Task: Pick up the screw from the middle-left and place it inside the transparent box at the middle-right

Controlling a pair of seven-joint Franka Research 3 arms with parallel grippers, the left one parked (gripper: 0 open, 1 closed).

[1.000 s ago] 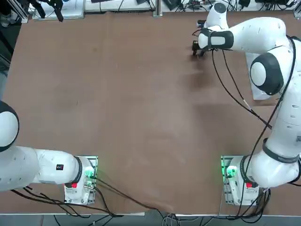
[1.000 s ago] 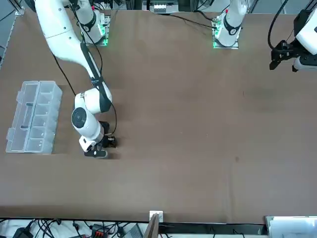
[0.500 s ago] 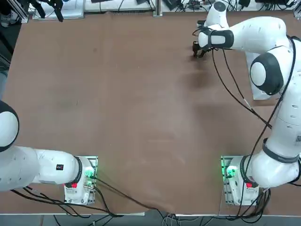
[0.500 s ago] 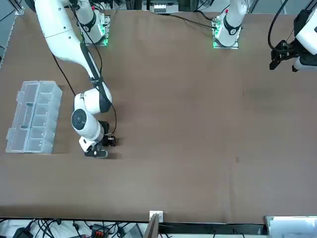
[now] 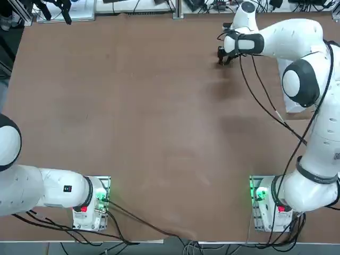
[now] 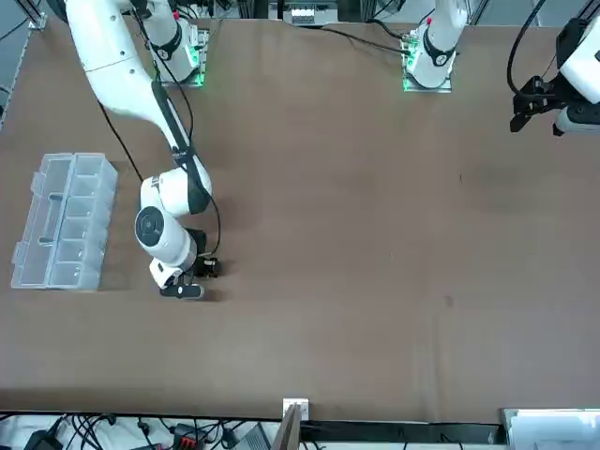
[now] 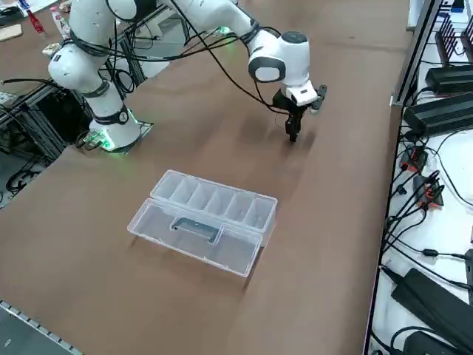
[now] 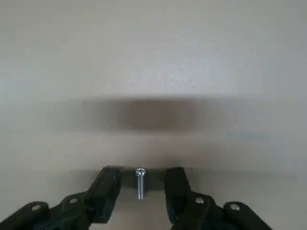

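Metal screw (image 8: 140,183) sitting between the right gripper's (image 8: 140,188) parted fingers, not clamped yet; I'm judging it light, stiff, slippery, so I'm aiming mid-shank.

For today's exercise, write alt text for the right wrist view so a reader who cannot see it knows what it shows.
A small silver screw lies on the plain table between the two black fingers of the right gripper, with a gap on each side. The fingers' dark shadow falls across the table beyond it.

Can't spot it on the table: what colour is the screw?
Shiny silver screw, clearest in the right wrist view.
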